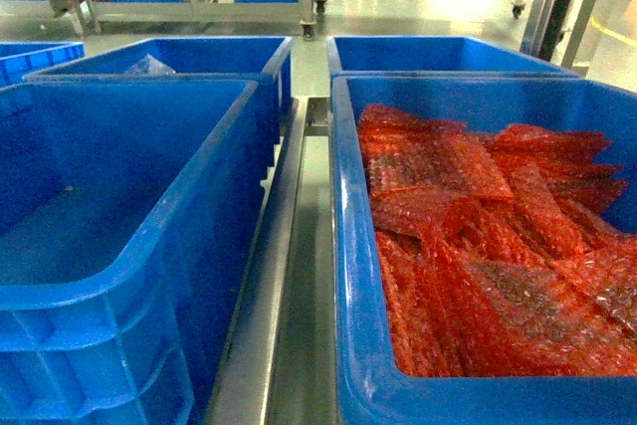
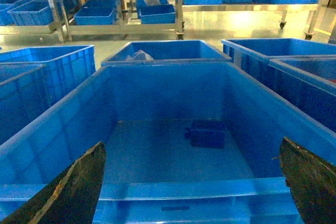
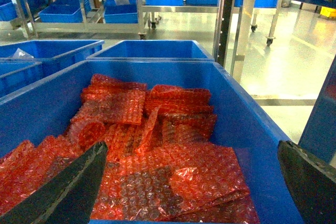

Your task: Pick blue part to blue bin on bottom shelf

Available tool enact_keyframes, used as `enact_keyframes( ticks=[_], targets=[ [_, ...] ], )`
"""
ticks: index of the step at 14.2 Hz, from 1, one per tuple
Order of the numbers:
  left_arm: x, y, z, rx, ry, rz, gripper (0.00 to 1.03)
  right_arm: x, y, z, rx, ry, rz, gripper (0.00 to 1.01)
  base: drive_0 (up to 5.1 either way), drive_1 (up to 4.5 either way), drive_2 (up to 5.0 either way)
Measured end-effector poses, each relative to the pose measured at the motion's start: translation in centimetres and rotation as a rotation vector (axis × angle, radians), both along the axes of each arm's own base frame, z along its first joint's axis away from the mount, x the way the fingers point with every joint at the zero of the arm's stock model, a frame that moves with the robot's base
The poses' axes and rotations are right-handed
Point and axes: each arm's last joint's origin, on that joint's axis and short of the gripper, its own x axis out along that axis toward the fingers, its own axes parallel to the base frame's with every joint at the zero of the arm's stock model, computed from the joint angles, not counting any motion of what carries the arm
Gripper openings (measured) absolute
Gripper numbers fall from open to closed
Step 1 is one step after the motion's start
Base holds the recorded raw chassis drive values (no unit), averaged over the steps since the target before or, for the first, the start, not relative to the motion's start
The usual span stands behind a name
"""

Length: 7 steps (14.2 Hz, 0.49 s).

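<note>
Left wrist view: the left gripper (image 2: 191, 182) hangs over the near rim of a big blue bin (image 2: 47, 129), fingers spread wide apart, nothing between them.
Blue part: a small dark blue block (image 2: 206, 133) lying flat on that bin's floor, right of centre, closer to the back wall, not touching any wall.
Long axis: looks roughly side to side across the view, maybe slightly skewed. Honestly hard to call, it's blue on blue and a bit soft.
Right gripper: the right gripper (image 3: 191, 182) is also wide open and empty, parked over the neighbouring bin (image 3: 252, 124) stuffed with red bubble-wrap bags (image 3: 157, 150).
Head view: neither arm shows here, and I can't pick out the part.
Risk 1: low contrast, so the fingers could land off the part and close on air.
Risk 2: deep walls; a steep reach might clip the rim.
Risk 3: closing along the long side instead of across it could just shove it away.
</note>
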Motion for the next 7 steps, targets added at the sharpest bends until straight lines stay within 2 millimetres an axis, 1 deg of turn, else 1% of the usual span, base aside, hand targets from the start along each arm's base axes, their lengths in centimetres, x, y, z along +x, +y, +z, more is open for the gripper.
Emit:
enact_keyframes(
  ticks=[7],
  targets=[
    [0.00, 0.00, 0.00, 0.000, 0.000, 0.000, 0.98, 0.00, 0.00, 0.00, 0.000, 0.000, 0.000, 0.98, 0.0, 0.00, 0.0]
  ],
)
